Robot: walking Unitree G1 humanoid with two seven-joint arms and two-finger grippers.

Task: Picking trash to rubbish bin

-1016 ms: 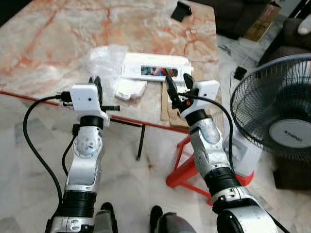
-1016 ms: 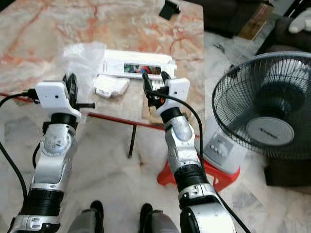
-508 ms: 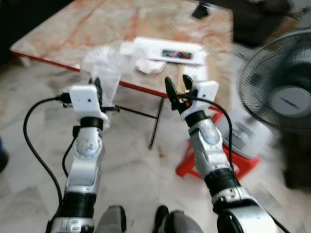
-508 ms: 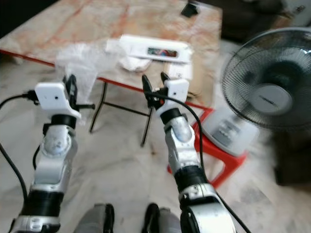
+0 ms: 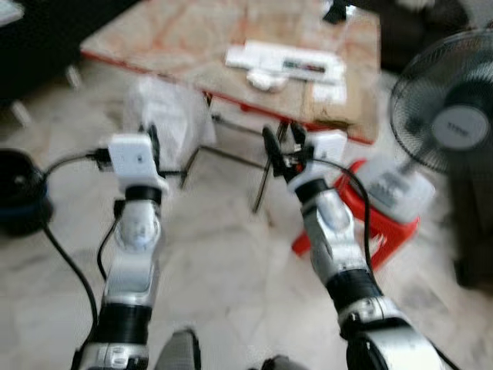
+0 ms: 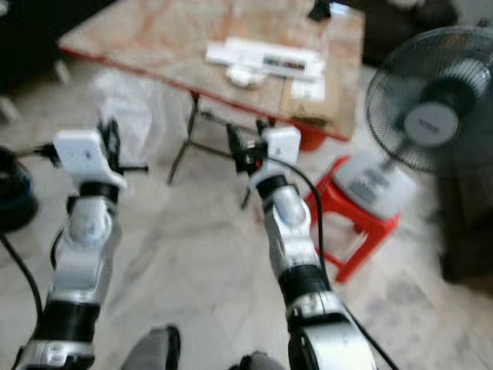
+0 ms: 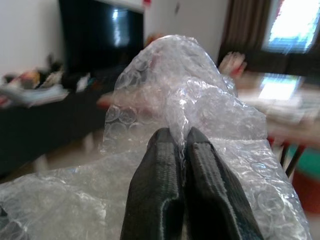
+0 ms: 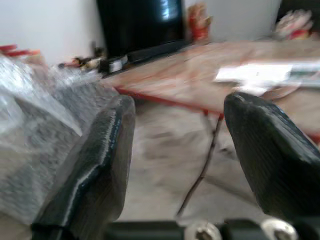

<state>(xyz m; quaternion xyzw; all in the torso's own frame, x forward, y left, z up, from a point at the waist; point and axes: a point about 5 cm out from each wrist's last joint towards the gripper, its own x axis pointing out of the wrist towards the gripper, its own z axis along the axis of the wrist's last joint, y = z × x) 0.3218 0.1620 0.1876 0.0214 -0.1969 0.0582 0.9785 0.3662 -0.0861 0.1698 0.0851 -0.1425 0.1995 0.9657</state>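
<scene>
Up in front of me, my left gripper pinches the bubble wrap tight. My right gripper is open, holding nothing. Next I carry it to the dark bin on my left.

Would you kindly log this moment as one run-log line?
left gripper: shut on bubble wrap | right gripper: open, nothing held | rubbish bin: robot's left
</scene>
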